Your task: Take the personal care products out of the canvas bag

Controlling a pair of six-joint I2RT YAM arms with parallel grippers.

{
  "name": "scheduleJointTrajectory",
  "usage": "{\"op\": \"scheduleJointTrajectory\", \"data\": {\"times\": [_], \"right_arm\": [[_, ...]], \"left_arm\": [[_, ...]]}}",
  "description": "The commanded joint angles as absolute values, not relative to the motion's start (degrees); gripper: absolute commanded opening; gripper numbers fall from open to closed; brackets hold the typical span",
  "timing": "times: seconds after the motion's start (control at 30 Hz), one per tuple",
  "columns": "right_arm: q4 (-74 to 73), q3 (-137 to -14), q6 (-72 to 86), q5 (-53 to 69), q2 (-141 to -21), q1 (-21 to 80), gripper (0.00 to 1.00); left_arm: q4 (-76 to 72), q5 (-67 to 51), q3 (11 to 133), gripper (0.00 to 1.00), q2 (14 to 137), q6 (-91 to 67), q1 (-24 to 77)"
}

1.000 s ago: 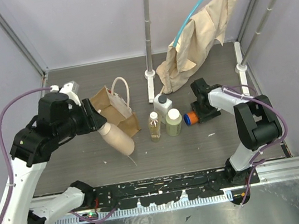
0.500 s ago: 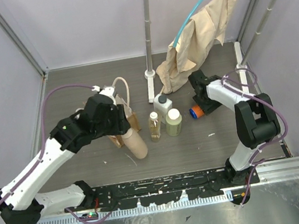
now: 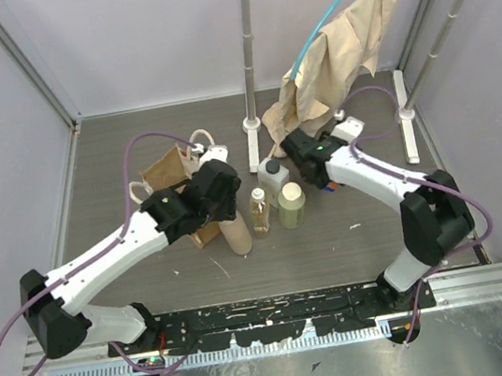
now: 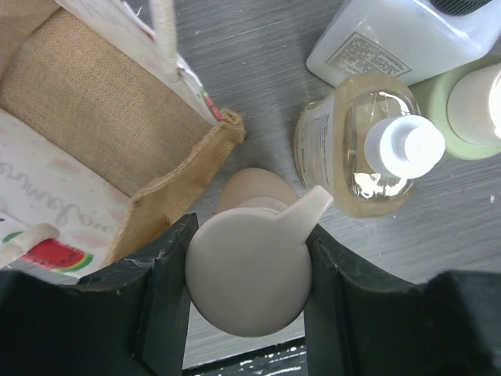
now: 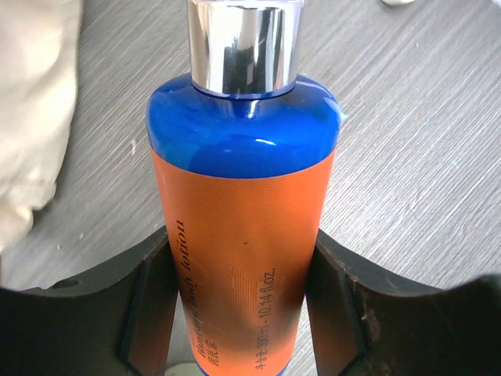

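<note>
Two bottles are being held in part-closed jaws. The tan bottle [image 3: 235, 236] is being clamped upright by the left gripper [image 4: 244, 286], just beside the canvas bag [image 3: 171, 170]. The orange-and-blue bottle [image 5: 243, 196] is being pinched by the right gripper [image 5: 239, 301], well apart from that bag. The amber bottle [image 4: 360, 157] is being crowded, so a careless release could topple it.

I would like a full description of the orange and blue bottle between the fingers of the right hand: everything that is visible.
The lotion bottle has a smooth, plastic-looking orange body with dark print, a glossy blue shoulder and a shiny silver cap, which is on. It tilts cap-first toward the wrist camera, over the grey table. The right hand grips it: its dark fingers press both sides. Whether it rests on the table cannot be told.
</note>
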State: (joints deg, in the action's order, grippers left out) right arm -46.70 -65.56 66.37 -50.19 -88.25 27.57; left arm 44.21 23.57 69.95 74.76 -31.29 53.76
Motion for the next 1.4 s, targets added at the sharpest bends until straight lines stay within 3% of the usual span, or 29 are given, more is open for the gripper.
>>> {"op": "scheduleJointTrajectory", "data": {"times": [0.0,0.17,0.4,0.77,0.97,1.1,1.37], "right_arm": [[-57.23,-71.57,78.33,-72.46,-92.27,35.90,0.01],[-82.41,-76.65,107.10,-79.83,-103.72,40.10,0.01],[-83.50,-73.70,116.82,-77.92,-112.44,41.40,0.01],[-83.50,-74.23,118.06,-80.18,-109.16,41.83,0.01],[-83.50,-73.02,118.74,-82.90,-105.94,41.39,0.01],[-83.50,-71.78,119.40,-82.78,-103.12,40.17,0.01],[-83.50,-71.58,117.32,-84.41,-94.40,39.83,0.01]], "left_arm": [[36.42,32.00,71.56,0.00,77.12,-32.10,56.91],[34.87,39.34,70.71,0.04,77.84,-32.78,58.59],[33.26,42.53,69.38,0.14,79.44,-32.43,59.02],[32.15,43.02,70.10,0.15,80.93,-31.25,58.99],[31.29,42.63,72.46,0.39,83.24,-29.53,59.02],[31.67,42.19,72.76,0.45,83.21,-29.29,59.11],[31.64,42.76,71.42,0.47,82.30,-29.28,59.07]]}}
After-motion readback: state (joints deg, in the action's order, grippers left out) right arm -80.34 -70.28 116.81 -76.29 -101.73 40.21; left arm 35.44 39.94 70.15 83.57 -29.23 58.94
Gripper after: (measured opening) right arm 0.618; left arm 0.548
